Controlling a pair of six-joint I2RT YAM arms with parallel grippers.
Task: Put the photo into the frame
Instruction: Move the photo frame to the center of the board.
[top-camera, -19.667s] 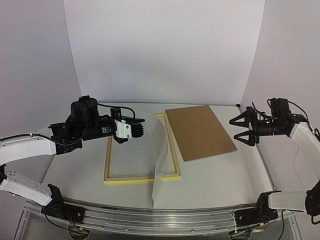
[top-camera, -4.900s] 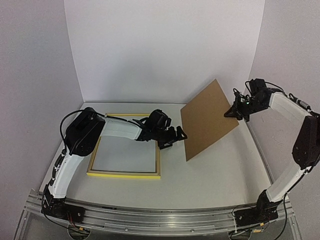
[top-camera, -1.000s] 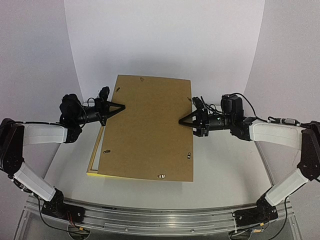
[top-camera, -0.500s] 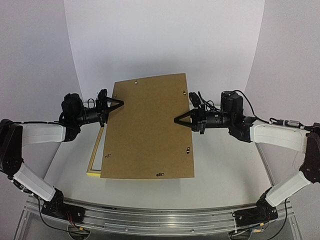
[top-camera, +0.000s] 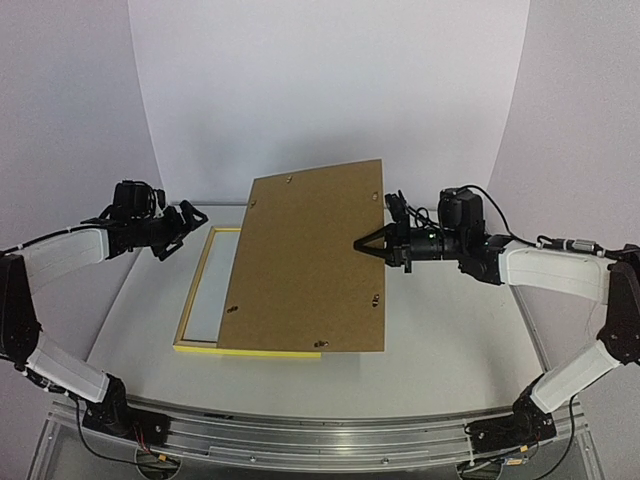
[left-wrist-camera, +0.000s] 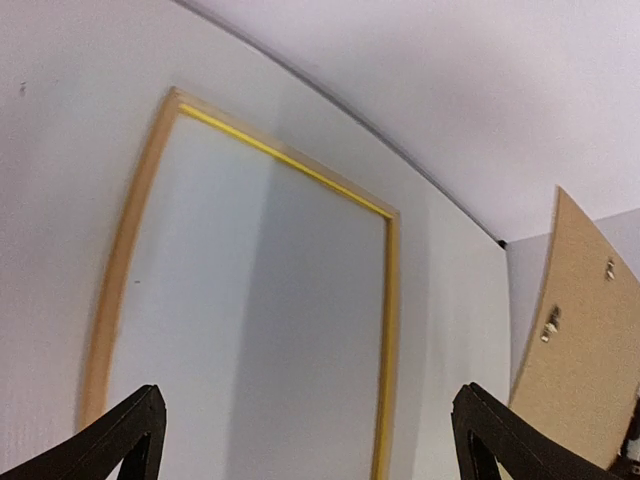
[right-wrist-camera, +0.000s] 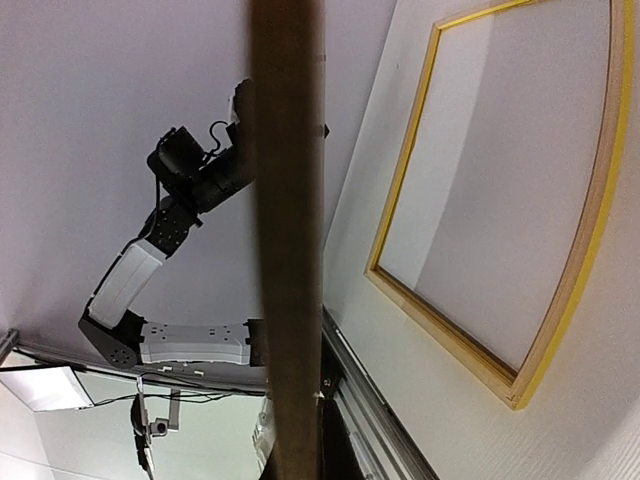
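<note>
The frame (top-camera: 197, 303), with thin yellow wooden edges, lies flat on the table; its right part is hidden under a brown backing board (top-camera: 305, 265). A plain white surface fills the frame's opening (left-wrist-camera: 250, 300), seemingly the photo (top-camera: 222, 290) lying back up. My right gripper (top-camera: 365, 245) is shut on the board's right edge and holds it tilted over the frame. In the right wrist view the board's edge (right-wrist-camera: 285, 250) runs up the middle and hides the fingers of the right gripper (right-wrist-camera: 300, 445). My left gripper (top-camera: 183, 230) hangs open to the left of the board, holding nothing; its open fingers (left-wrist-camera: 140, 425) show above the frame (left-wrist-camera: 385, 330).
The board (left-wrist-camera: 575, 340) has small metal clips on its upper face. White backdrop walls stand close behind and at both sides. A metal rail (top-camera: 300, 435) runs along the table's near edge.
My left gripper opened, let go of the board's left edge and drew back to the left. My right gripper closed on the right edge, and the board shifted right, uncovering the frame's left part.
</note>
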